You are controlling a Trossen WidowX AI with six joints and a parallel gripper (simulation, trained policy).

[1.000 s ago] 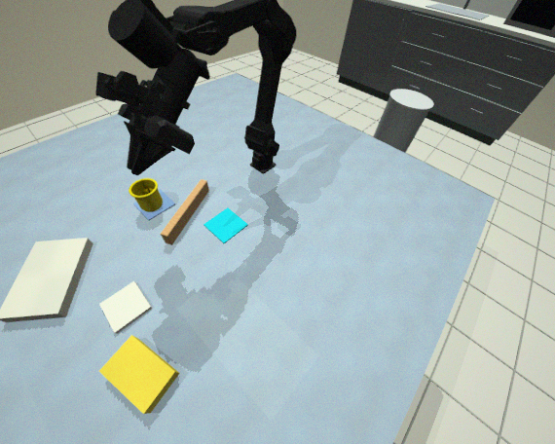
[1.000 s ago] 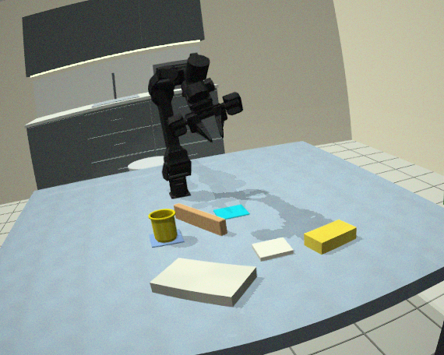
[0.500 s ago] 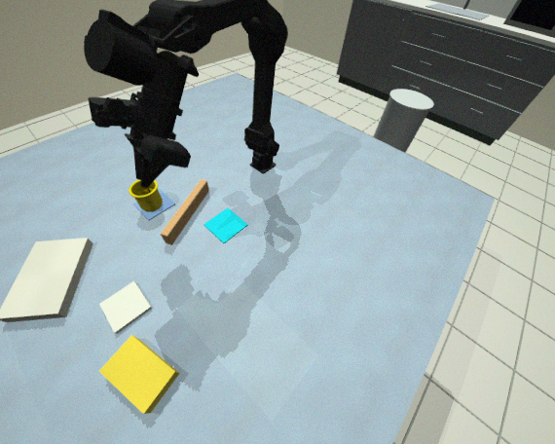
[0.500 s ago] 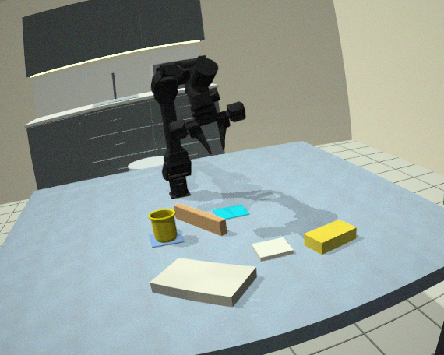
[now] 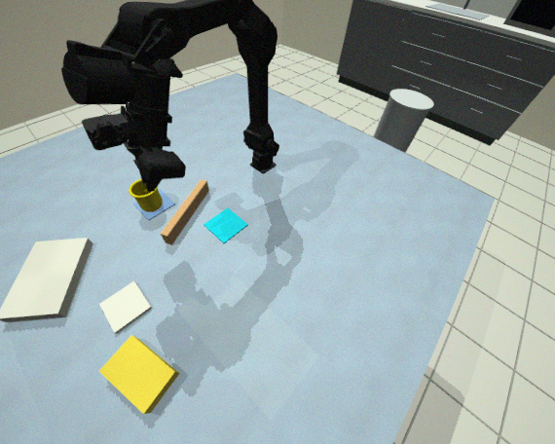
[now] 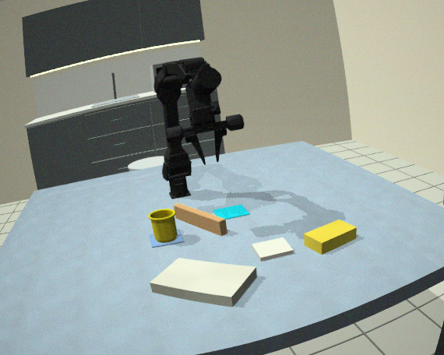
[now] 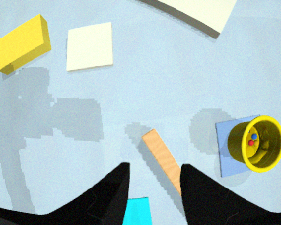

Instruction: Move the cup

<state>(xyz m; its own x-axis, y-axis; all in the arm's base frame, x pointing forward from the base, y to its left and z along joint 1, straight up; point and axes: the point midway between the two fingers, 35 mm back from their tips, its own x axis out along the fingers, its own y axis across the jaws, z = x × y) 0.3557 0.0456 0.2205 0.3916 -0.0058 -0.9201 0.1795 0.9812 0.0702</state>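
The yellow cup stands upright on the blue pad. Inside it, the wrist view shows a red marble and a blue marble; any others are hard to make out. The cyan pad lies bare on the table, partly cut off in the wrist view. My gripper is partly open and empty, high above the table. The cup is to its right in the wrist view, touched by neither finger.
A wooden bar lies between the two pads. A thin white square, a yellow block and a large white slab lie farther from the arm's base.
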